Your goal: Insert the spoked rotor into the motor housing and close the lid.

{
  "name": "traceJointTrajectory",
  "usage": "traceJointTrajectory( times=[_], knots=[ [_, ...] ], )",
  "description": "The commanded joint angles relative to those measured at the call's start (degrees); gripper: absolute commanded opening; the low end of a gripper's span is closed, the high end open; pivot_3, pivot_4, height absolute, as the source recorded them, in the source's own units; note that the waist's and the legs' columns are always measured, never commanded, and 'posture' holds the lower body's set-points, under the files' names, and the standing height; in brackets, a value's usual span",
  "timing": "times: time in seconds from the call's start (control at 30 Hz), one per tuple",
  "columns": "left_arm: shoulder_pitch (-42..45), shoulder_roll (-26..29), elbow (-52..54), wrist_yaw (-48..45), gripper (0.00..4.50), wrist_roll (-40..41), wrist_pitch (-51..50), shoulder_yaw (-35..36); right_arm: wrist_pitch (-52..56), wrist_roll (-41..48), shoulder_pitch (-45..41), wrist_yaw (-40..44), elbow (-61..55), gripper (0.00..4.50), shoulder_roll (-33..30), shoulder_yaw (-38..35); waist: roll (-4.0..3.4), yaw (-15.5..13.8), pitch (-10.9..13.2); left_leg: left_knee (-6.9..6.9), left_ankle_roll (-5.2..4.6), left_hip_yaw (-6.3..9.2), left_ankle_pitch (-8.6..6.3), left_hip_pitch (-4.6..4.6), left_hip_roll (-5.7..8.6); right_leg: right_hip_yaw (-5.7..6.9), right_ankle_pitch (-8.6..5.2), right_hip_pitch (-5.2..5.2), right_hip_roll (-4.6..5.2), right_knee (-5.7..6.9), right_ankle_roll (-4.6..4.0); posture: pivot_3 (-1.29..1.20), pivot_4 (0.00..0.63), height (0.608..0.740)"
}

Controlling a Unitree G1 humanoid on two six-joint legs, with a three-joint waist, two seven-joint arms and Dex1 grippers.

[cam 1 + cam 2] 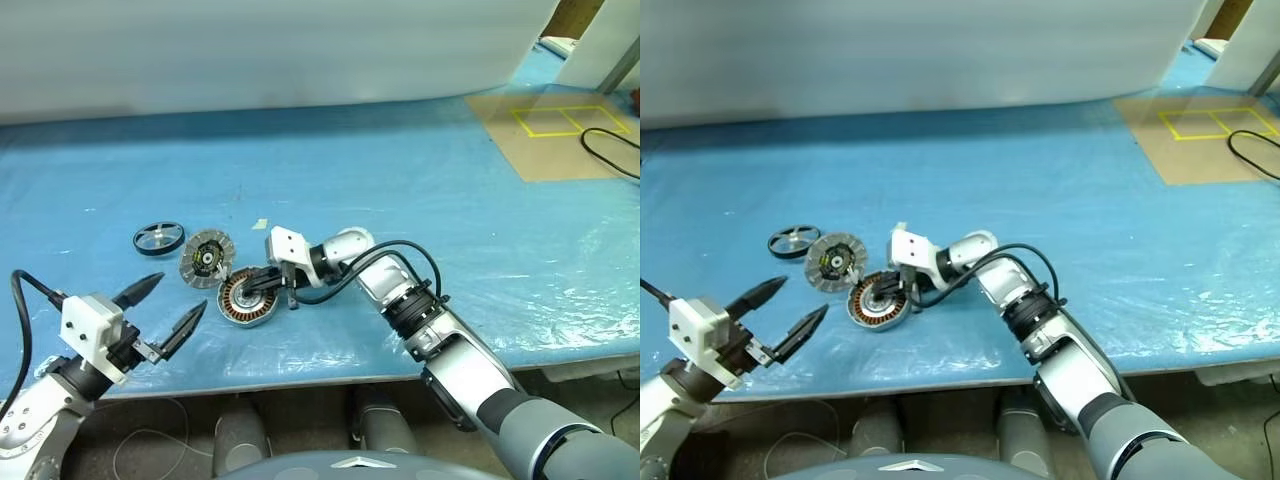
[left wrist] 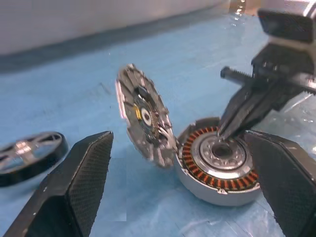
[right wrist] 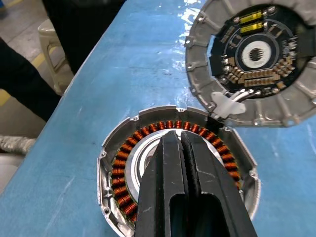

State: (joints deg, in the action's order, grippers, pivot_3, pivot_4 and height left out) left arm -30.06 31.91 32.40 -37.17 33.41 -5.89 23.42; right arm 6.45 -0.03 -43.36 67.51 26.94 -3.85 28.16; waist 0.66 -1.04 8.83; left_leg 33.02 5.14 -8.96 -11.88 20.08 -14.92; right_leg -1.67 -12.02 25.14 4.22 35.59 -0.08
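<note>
Here, the right gripper (image 1: 268, 281), fingers pressed together, rested in the motor housing (image 1: 246, 298) at lower centre, lid (image 1: 206, 258) and spoked rotor (image 1: 159, 238) upper-left, left gripper (image 1: 172, 308) spread.

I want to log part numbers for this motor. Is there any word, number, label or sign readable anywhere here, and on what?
None can be read.
Round silver-segmented lid: two small yellow labels on its dark circuit face, any print too small to read.
Copper-wound round metal motor housing: no marking seen.
Brown floor mat: yellow tape rectangles, no text.
</note>
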Motion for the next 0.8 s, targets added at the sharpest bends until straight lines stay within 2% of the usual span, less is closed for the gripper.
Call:
traceJointTrajectory(
  times=[0.03, 0.33, 0.47, 0.8],
  knots=[
    [1.46, 1.45, 1.93, -0.13, 4.50, 2.20, -0.90, 4.37, -0.41, -0.92, 0.58, -0.13, -1.96, 0.05, 1.36, 2.10, 0.00, -0.01, 0.00, 0.00, 0.00, 0.00, 0.00, -0.01, 0.00, 0.00, 0.00, 0.00, 0.00, 0.03, 0.00, 0.00, 0.150, 0.740],
    [1.20, 0.09, 1.99, -1.33, 4.50, 1.61, -1.49, 3.96, -2.38, -4.58, 0.66, -2.75, -0.76, 0.05, 0.64, 4.19, 0.01, 0.03, -0.01, 0.01, 0.01, 0.00, 0.00, -0.01, 0.00, -0.01, 0.00, 0.00, -0.01, 0.01, 0.00, 0.00, 0.150, 0.740],
    [3.34, 1.09, 0.33, -1.50, 4.50, 2.61, -2.01, 6.31, -2.61, -4.65, 0.32, -2.80, -0.22, 0.05, 0.48, 3.90, 0.01, 0.00, -0.01, 0.01, 0.00, 0.00, 0.00, -0.04, 0.00, -0.01, 0.00, 0.00, 0.00, 0.08, 0.00, 0.00, 0.150, 0.740],
    [19.58, 9.19, -7.69, -3.28, 4.50, 3.10, -7.26, 6.43, 1.89, 4.23, 1.18, 4.38, -6.40, 0.05, 0.84, 0.34, 0.04, -0.33, -0.02, 0.11, 0.10, 0.02, 0.06, -0.01, 0.01, 0.00, 0.01, -0.01, 0.00, 0.13, -0.01, 0.00, 0.150, 0.740]
  ],
)
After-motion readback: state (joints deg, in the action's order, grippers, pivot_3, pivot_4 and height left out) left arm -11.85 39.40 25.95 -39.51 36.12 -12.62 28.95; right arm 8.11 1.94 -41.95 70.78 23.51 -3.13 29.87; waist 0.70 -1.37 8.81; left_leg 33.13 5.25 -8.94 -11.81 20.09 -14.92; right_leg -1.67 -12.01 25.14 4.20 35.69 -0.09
